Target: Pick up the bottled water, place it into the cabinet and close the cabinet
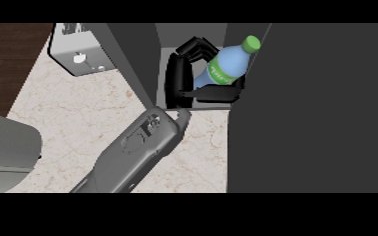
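The bottled water, pale blue with a green cap and green label, leans with its cap up and to the right inside the open cabinet. My left hand is shut on it: the palm lies against its left side, the fingers curl over its far side, and the thumb crosses under its base. The grey forearm runs up from the lower left into the cabinet's opening. The cabinet's dark door stands open at the right. No right hand shows.
The cabinet's left wall stands close beside my wrist. A silver boxy appliance sits at the back left on the pale marble counter. A rounded light grey shape is cut by the left edge.
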`<state>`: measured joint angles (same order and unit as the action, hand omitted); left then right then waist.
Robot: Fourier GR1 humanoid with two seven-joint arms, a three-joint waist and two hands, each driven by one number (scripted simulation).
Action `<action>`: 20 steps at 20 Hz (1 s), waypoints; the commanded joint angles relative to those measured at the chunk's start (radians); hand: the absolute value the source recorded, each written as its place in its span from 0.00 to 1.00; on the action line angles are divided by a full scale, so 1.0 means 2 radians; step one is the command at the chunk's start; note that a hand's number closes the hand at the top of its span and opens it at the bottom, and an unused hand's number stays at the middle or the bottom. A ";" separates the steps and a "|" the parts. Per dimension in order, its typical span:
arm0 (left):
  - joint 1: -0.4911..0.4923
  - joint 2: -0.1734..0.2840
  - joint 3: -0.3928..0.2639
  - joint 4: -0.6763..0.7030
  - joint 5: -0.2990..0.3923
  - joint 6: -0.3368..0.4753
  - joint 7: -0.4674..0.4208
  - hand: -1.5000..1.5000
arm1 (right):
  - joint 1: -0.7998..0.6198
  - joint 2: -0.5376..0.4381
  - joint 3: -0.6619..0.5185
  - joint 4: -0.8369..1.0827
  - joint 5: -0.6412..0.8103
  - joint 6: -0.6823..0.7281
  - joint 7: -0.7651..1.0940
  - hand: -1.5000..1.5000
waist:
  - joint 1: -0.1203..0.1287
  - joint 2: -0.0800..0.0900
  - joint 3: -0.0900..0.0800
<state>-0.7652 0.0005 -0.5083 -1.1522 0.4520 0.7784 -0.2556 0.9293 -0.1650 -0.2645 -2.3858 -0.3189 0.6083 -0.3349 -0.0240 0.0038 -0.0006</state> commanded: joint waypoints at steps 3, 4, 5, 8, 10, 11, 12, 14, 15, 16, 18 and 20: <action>-0.030 0.000 0.005 0.079 -0.007 0.011 -0.016 1.00 | 0.029 0.013 -0.007 -0.044 -0.060 0.014 0.012 0.00 | -0.006 -0.001 0.000; -0.026 0.000 0.014 0.091 -0.005 -0.010 -0.022 1.00 | 0.004 0.000 -0.010 -0.053 -0.075 -0.002 0.036 0.00 | 0.000 0.001 0.000; -0.039 0.000 0.031 0.119 -0.003 -0.027 -0.024 1.00 | 0.021 0.003 -0.022 -0.031 -0.066 0.026 0.001 0.00 | -0.006 0.000 0.000; -0.039 0.000 0.026 0.128 0.043 -0.001 -0.056 1.00 | 0.008 -0.002 -0.010 -0.042 -0.074 0.018 0.021 0.00 | -0.008 0.002 0.000; -0.044 0.000 0.078 0.167 0.043 -0.039 -0.077 1.00 | 0.017 0.005 -0.008 -0.026 -0.060 0.028 0.014 0.00 | -0.005 0.002 0.000; -0.061 0.000 0.064 0.174 0.057 -0.028 -0.082 1.00 | -0.012 0.002 -0.017 0.010 -0.058 0.033 -0.003 0.00 | -0.007 0.002 0.000; -0.056 0.000 0.078 0.188 0.055 -0.038 -0.096 1.00 | 0.017 0.013 -0.006 -0.041 -0.061 0.020 0.023 0.00 | -0.007 0.002 0.000; -0.070 0.000 0.093 0.208 0.067 -0.052 -0.113 1.00 | 0.018 -0.006 -0.029 -0.037 -0.089 0.030 0.021 0.00 | -0.009 0.003 0.000; -0.086 0.000 0.093 0.234 0.065 -0.064 -0.111 1.00 | -0.005 0.005 -0.004 -0.042 -0.075 0.008 0.038 0.00 | -0.007 0.005 0.000; -0.108 0.000 0.106 0.252 0.054 -0.061 -0.104 1.00 | 0.014 -0.010 -0.031 -0.044 -0.096 0.023 0.030 0.00 | -0.008 0.003 0.000; -0.128 0.000 0.106 0.293 0.050 -0.060 -0.126 1.00 | -0.009 -0.004 -0.006 -0.034 -0.071 0.022 0.026 0.00 | -0.014 0.006 0.000; -0.146 0.008 0.091 0.327 0.027 -0.048 -0.118 1.00 | -0.026 -0.009 -0.017 0.007 -0.061 0.034 0.002 0.00 | -0.014 0.005 0.000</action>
<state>-0.9758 0.0035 -0.3375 -0.6296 0.5456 0.6827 -0.4811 0.8991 -0.1811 -0.2943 -2.3624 -0.3748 0.6625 -0.3273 -0.0455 0.0125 -0.0008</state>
